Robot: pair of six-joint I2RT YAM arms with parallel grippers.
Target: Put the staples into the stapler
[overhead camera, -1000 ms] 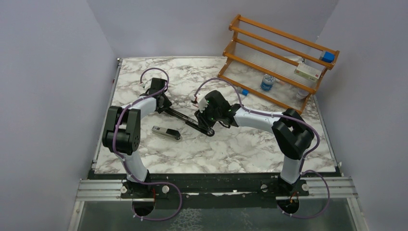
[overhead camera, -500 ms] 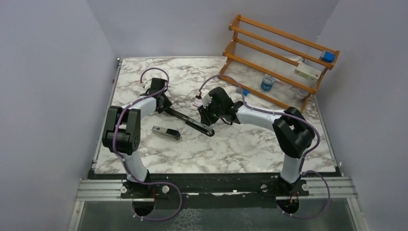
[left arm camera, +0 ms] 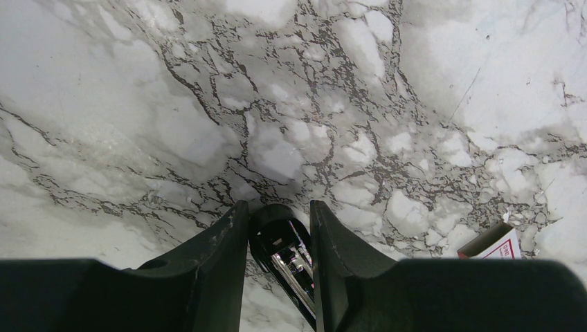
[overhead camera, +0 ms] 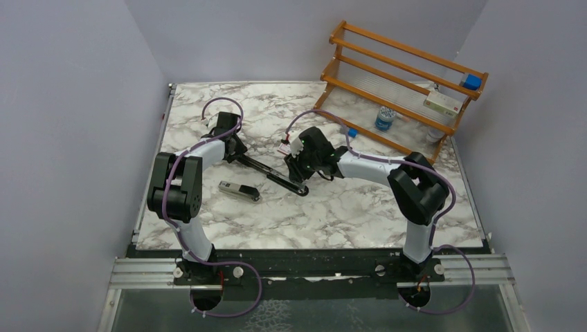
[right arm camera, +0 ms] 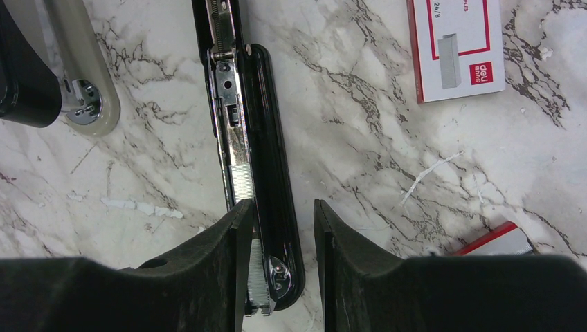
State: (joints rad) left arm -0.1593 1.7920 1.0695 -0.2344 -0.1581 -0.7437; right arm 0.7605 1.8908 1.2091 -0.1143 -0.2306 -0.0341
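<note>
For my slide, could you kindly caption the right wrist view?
Jaws straddle the opened stapler, staples in its channel; staple box nearby.

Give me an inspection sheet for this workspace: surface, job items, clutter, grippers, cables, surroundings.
Surface: marble table, a few white scraps.
Job's things: stapler opened flat, silver channel up, staple strip lying along it; staples box beside it.
Clutter: second stapler.
Grippers: left gripper shut on the stapler's end; right gripper open, straddling the other end.
Cables: purple cables in loose loops, no snag seen.
Surroundings: wooden rack holding a bottle and small boxes; grey walls.
</note>
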